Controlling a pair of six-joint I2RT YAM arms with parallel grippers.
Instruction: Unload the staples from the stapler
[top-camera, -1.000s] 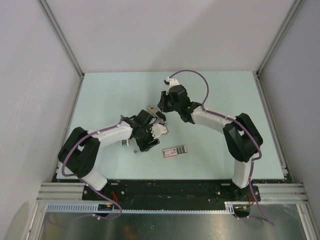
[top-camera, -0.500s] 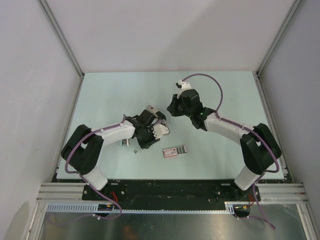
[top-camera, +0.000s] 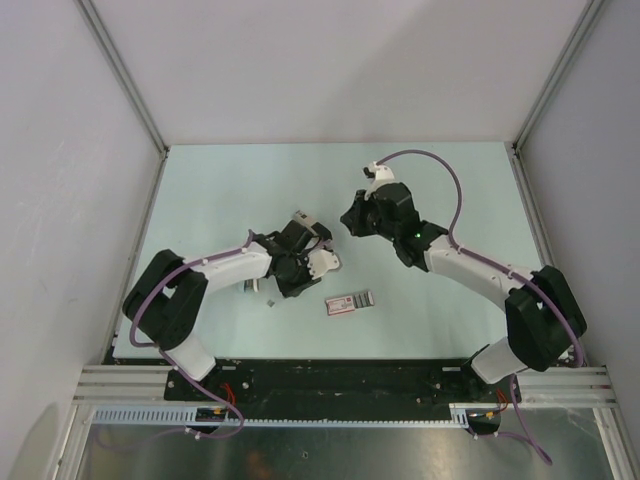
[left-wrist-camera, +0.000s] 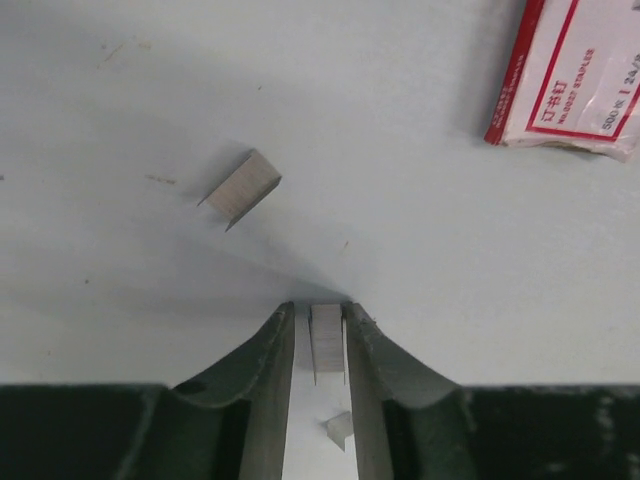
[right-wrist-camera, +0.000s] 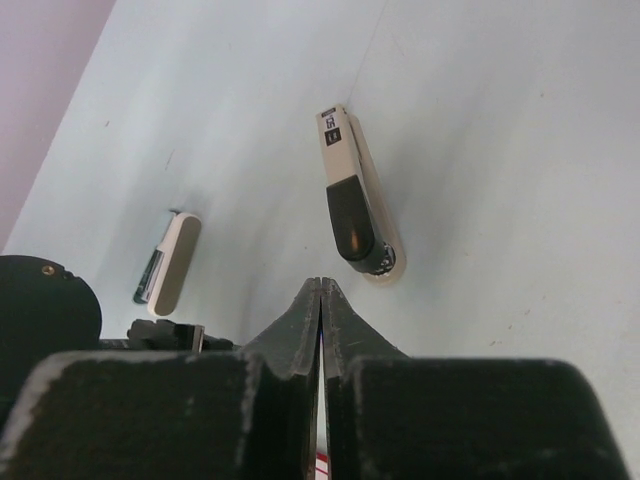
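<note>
The stapler (right-wrist-camera: 355, 205), cream with a black top, lies on the table just ahead of my right gripper (right-wrist-camera: 321, 285), which is shut and empty above the table; it also shows in the top view (top-camera: 352, 222). My left gripper (left-wrist-camera: 320, 315) is down at the table with its jaws a little apart. A short silvery strip of staples (left-wrist-camera: 327, 342) lies between them, against the right finger (left-wrist-camera: 365, 360). A second staple strip (left-wrist-camera: 240, 187) lies on the table ahead to the left. A small staple piece (left-wrist-camera: 341, 428) lies further back between the fingers.
A flat pink-and-grey staple box (top-camera: 350, 302) lies near the front middle of the table and shows at the top right of the left wrist view (left-wrist-camera: 575, 70). A second small cream piece (right-wrist-camera: 170, 262) lies beside the left arm. Walls enclose the table.
My right gripper has drawn back to the right, away from the left gripper. The left arm has hardly moved.
</note>
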